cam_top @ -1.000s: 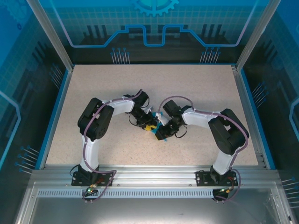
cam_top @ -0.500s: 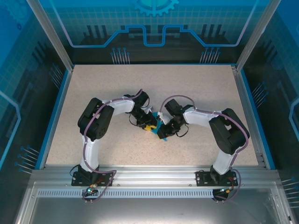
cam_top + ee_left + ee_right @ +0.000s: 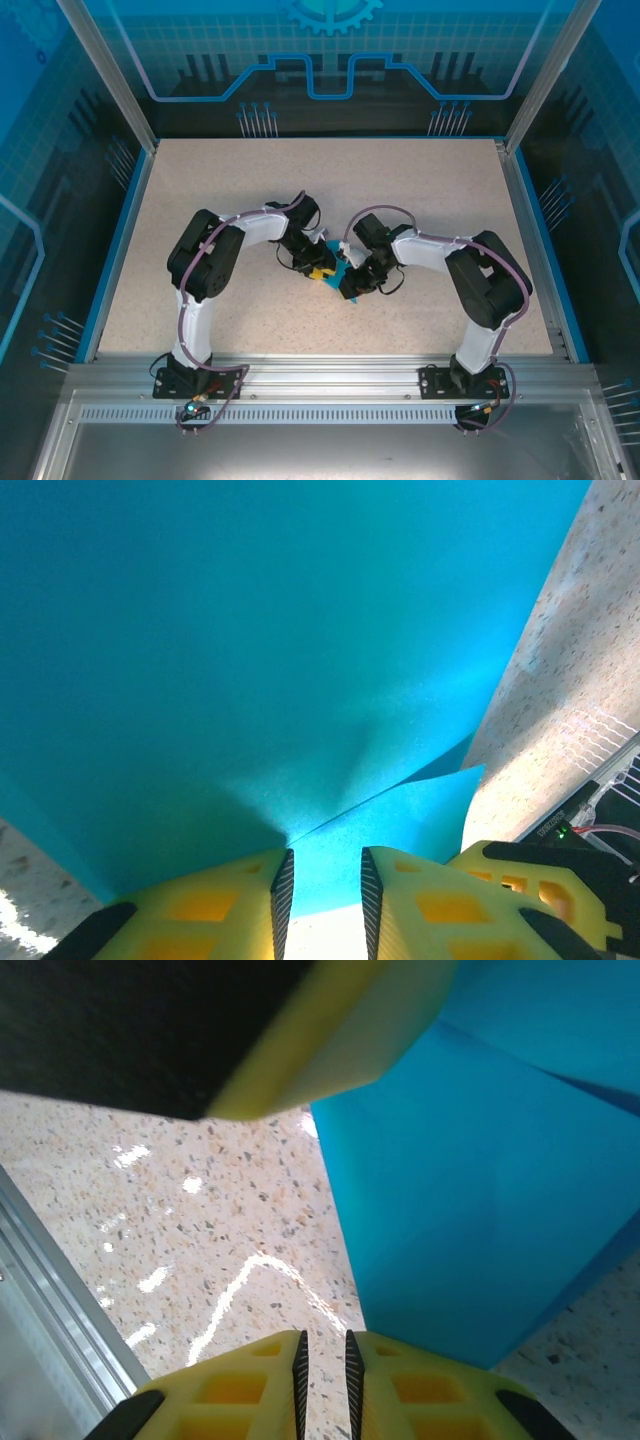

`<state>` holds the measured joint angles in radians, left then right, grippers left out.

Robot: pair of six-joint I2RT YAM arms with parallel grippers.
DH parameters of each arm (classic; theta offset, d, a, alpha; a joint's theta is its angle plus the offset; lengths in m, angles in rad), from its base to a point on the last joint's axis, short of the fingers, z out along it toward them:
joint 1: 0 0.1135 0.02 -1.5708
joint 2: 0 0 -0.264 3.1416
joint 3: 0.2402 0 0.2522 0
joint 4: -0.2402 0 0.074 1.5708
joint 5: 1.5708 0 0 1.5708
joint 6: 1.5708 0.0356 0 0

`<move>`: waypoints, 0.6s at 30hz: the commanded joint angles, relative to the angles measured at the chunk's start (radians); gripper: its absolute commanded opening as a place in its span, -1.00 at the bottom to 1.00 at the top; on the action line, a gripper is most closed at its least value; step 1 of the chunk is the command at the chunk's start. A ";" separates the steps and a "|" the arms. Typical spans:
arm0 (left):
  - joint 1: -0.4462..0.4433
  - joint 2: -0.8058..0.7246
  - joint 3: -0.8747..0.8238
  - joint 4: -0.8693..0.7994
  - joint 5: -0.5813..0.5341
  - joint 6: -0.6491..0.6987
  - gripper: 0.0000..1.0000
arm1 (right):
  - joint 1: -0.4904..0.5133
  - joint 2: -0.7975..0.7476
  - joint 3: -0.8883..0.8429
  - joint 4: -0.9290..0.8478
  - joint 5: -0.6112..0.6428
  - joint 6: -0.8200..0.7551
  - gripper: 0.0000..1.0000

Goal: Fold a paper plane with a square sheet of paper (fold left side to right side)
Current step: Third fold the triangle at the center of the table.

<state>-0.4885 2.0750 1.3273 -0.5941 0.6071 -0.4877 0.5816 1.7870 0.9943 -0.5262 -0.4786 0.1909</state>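
— How far along?
— Early, I'd judge: the square sheet of paper (image 3: 250,660) sits mid-counter (image 3: 200,1220), one flap creased, most folds left.
— And the grippers?
— The left gripper (image 3: 323,855) is narrow, astride the flap; the right gripper (image 3: 323,1335) is a bare slit, empty.

**Bright, even light; wrist views soft up close**

The top view is bright, evenly lit and sharp. The arms (image 3: 200,262) cast short, soft shadows on the counter (image 3: 420,200), and the enclosure's posts (image 3: 105,70) lean outward at the frame edges. In the left wrist view the sheet of paper (image 3: 250,660) glows saturated cyan, with a dark shadow beside the left hand (image 3: 323,865) and blown-out white at the bottom edge. In the right wrist view white glare streaks the counter.
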 commanded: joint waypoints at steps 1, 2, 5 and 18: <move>-0.003 0.053 0.004 -0.012 -0.089 0.027 -0.41 | -0.012 0.024 0.008 -0.041 0.016 -0.007 -0.60; -0.003 0.054 0.006 -0.012 -0.089 0.028 -0.41 | -0.011 0.026 0.009 -0.042 0.021 -0.005 -0.60; -0.003 0.054 0.007 -0.013 -0.088 0.028 -0.41 | -0.012 0.031 0.010 -0.044 0.029 -0.004 -0.60; -0.004 0.052 0.030 -0.022 -0.090 0.031 -0.41 | -0.024 0.050 -0.006 -0.049 0.040 0.017 -0.65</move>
<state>-0.4892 2.0811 1.3407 -0.6064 0.6060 -0.4873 0.5804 1.8145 0.9943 -0.5312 -0.4541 0.1928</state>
